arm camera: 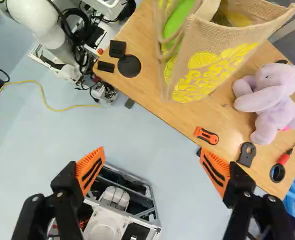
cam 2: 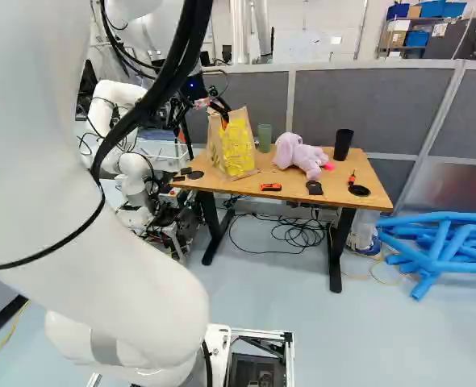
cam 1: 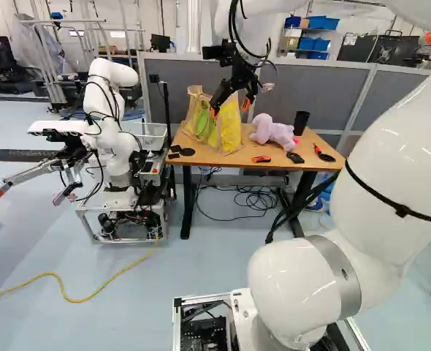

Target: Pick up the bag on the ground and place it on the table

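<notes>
While the task says ground, the bag [arm camera: 202, 65] is on the table [cam 1: 230, 159]: tan, yellow print, standing upright, mouth open. Gripper [cam 1: 230, 108] is wide, fingers well apart, nothing held. Wrist view, with 12 straight ahead of gripper: bag at 1 o'clock, beyond the fingers and apart from both orange pads [arm camera: 90, 170]; orange cutter [arm camera: 206, 135] lies flat at 2 o'clock.

Rest of tabletop, right base view, clock centered on bag: lilac plush toy [cam 2: 301, 153] at 3 o'clock, green cup [cam 2: 265, 137] just beside bag at 2, round black disc [cam 2: 195, 174] at 8. Clock centered on plush: black cup [cam 2: 344, 143] upright at 2 o'clock, red screwdriver [cam 2: 352, 178] and black ring [cam 2: 359, 190] close together at 4, flat black piece [cam 2: 314, 187] near 5.

Off table: another robot [cam 1: 112, 139], white arm, at 10 o'clock of left base view; yellow cord [cam 1: 62, 292] on floor at 8. Blue tubes [cam 2: 444, 242] piled on floor between 3 and 4 o'clock of right base view.
</notes>
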`<state>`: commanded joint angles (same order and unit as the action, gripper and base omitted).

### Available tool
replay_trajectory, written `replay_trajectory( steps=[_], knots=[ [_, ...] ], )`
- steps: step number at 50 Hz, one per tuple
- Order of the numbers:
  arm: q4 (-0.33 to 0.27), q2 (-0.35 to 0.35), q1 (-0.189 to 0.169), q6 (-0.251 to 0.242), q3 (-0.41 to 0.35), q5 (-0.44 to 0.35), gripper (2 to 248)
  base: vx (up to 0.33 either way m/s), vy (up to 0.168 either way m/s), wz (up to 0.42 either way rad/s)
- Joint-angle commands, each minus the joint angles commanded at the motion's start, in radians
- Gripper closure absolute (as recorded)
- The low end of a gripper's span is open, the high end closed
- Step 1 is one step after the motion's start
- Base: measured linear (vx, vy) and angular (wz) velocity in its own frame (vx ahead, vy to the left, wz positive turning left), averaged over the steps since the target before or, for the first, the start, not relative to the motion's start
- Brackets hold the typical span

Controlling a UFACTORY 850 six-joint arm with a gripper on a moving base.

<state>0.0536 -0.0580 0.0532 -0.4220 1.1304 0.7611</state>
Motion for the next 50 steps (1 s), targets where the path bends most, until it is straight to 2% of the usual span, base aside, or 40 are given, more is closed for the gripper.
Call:
replay_trajectory(
  steps=[25,50],
  knots=[
    [-0.009,-0.037,-0.009,0.071,-0.175,-0.274,3,0.000,0.000,0.000],
    [-0.020,-0.083,-0.020,0.158,-0.392,-0.613,3,0.000,0.000,0.000]
  ],
)
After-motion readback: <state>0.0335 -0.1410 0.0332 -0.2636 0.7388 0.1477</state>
